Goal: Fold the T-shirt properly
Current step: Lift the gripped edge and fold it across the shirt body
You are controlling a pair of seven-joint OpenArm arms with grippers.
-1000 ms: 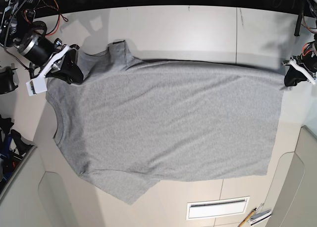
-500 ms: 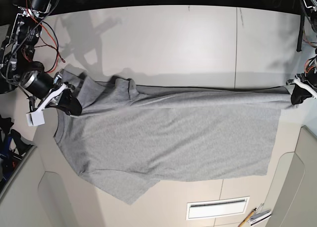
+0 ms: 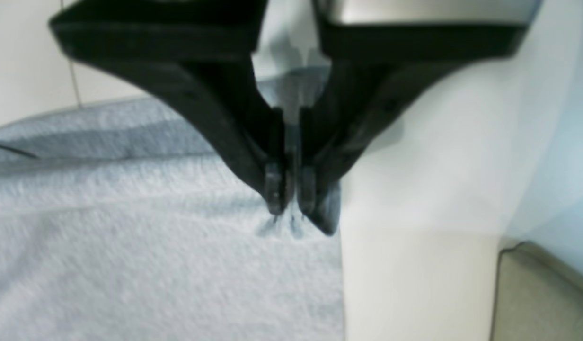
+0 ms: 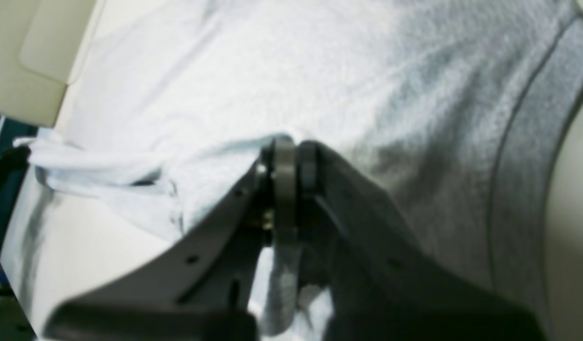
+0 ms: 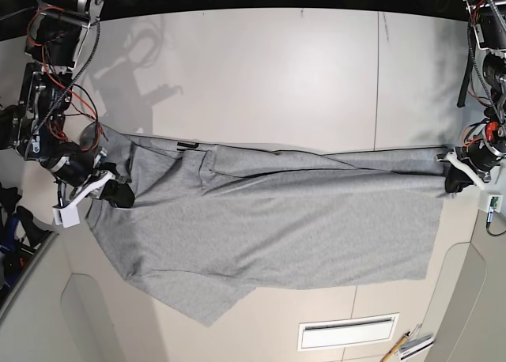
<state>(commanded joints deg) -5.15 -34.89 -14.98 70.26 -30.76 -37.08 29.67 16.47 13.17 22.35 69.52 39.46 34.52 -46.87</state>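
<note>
T-shirt (image 5: 277, 228) lies spread on the white table (image 5: 261, 69), plain grey side up, neck end toward the base view's left, hem toward its right. Step in hand, as I read it: first lengthwise fold, far long edge lifted and carried toward the near edge. Both far corners are pinched. Left gripper (image 5: 457, 175) sits at the shirt's far hem corner; in the left wrist view (image 3: 291, 189) the jaws are together w/ a thin bit of cloth nipped between the tips. Right gripper (image 5: 111, 193) sits at the shirt's shoulder/sleeve end; in the right wrist view (image 4: 289, 156) the pads are pressed together on a fold of fabric, cloth bunched beside them. The carried edge runs taut btwn the two grippers, roughly over the shirt's upper third; near edge and near sleeve lie flat on the table.

Next move prob calls for both arms staying about where they are, same tension so the fold line stays straight, then lowering the carried edge onto the upper third and letting go. Risk: thin grip at hem corner could slip.
</note>
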